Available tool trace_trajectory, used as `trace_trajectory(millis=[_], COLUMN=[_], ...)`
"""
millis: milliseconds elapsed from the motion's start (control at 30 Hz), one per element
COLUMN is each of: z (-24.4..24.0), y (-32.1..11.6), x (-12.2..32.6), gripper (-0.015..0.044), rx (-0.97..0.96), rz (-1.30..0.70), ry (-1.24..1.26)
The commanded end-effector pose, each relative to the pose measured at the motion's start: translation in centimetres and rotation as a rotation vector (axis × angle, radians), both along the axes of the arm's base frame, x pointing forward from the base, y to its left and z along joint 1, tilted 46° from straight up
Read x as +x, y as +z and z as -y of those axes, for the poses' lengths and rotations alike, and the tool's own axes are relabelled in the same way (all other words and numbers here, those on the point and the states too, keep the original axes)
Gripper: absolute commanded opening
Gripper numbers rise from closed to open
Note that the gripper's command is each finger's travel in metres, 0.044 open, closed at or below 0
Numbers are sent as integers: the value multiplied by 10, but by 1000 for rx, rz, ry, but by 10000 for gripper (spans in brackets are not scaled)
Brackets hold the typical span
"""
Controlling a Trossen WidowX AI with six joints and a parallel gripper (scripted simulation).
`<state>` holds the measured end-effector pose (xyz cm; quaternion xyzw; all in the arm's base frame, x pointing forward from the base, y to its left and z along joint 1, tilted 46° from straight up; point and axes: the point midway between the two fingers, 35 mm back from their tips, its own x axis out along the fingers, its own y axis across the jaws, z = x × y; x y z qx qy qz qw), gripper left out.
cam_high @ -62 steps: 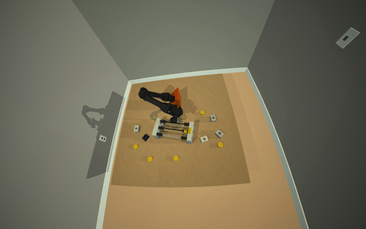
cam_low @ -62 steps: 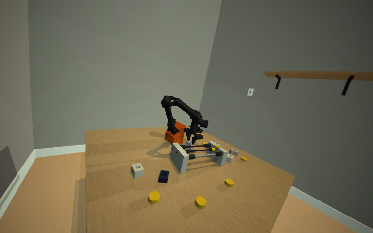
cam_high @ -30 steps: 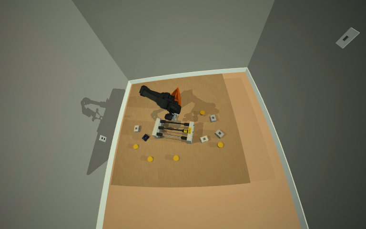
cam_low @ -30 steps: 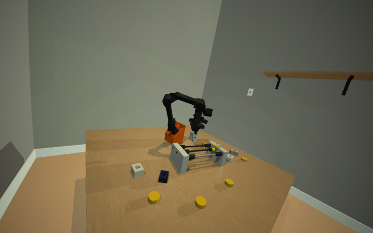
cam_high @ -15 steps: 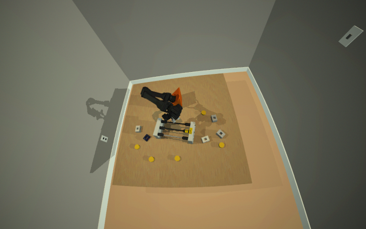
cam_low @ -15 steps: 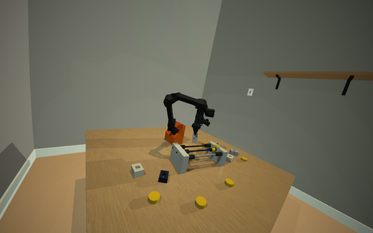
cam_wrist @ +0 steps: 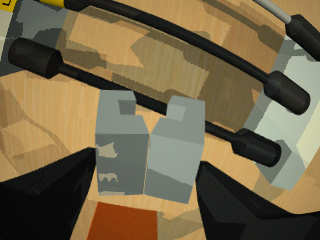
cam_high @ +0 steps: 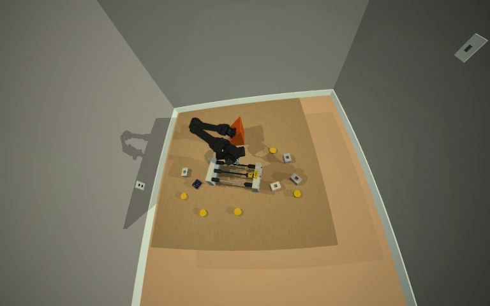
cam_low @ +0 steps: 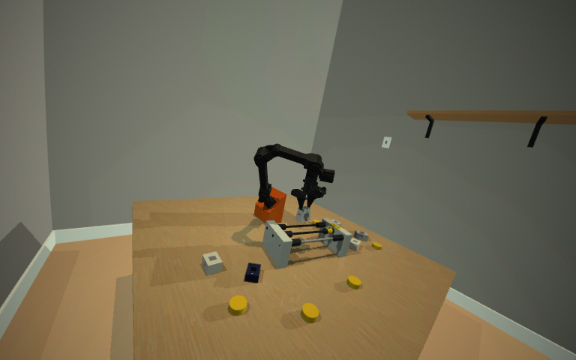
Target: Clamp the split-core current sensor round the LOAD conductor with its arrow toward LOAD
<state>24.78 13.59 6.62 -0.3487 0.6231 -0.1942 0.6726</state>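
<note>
My gripper (cam_low: 304, 207) (cam_wrist: 147, 163) is shut on the open grey split-core sensor (cam_low: 302, 214) (cam_wrist: 120, 162), whose two jaws point away from the palm with a gap between their tips. In the exterior view a small red mark shows on its side; the arrow's direction cannot be told. The sensor is above the table, by the rack's outer black conductor (cam_low: 297, 226) (cam_wrist: 85, 76), which passes behind the jaw tips in the wrist view. The middle black conductor (cam_high: 233, 173) (cam_low: 305, 232) carries a yellow band beside the yellow LOAD marker (cam_high: 255, 174) on the rack's end block (cam_high: 256, 185).
A third, grey conductor (cam_high: 231, 182) (cam_low: 316, 240) lies on the rack's far side from the arm. Several pale blocks with square holes, a dark blue block (cam_high: 196, 183) (cam_low: 252, 272) and several yellow discs stand around the rack. An orange block (cam_high: 238, 135) (cam_low: 276, 205) is at the arm's base.
</note>
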Motion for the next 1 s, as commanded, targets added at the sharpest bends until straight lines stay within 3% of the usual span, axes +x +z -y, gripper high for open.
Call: trace_trajectory(millis=[0, 967], z=[-2, 4], y=[3, 10], x=[8, 51], gripper=[0, 0], rx=[25, 194], rz=[115, 895], ry=[-101, -887])
